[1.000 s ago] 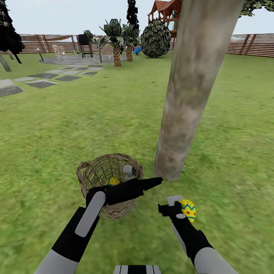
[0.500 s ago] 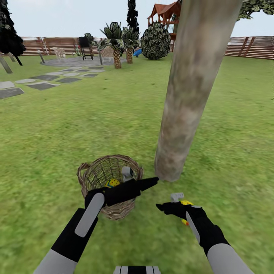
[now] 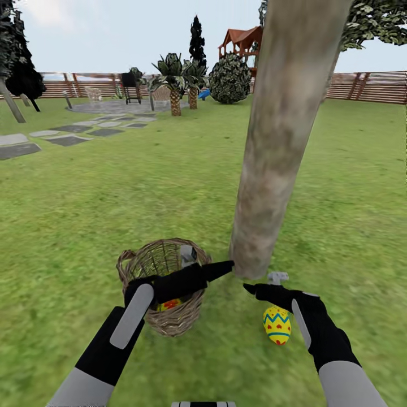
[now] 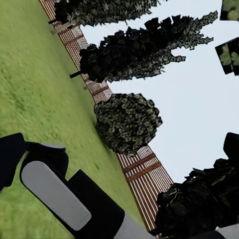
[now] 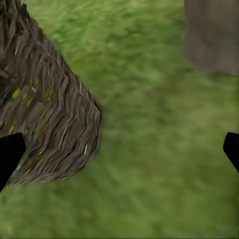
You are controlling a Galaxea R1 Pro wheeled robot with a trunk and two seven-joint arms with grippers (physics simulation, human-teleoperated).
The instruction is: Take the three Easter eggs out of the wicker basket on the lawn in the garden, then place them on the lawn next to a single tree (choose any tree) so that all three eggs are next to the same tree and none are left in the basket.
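Right gripper (image 3: 270, 284) open and empty just above a yellow egg (image 3: 277, 324) standing upright on the grass (image 3: 85, 198) by the tree trunk (image 3: 271, 169), left gripper (image 3: 195, 265) over the basket (image 3: 161, 282), grip unclear, another egg (image 3: 169, 304) inside.
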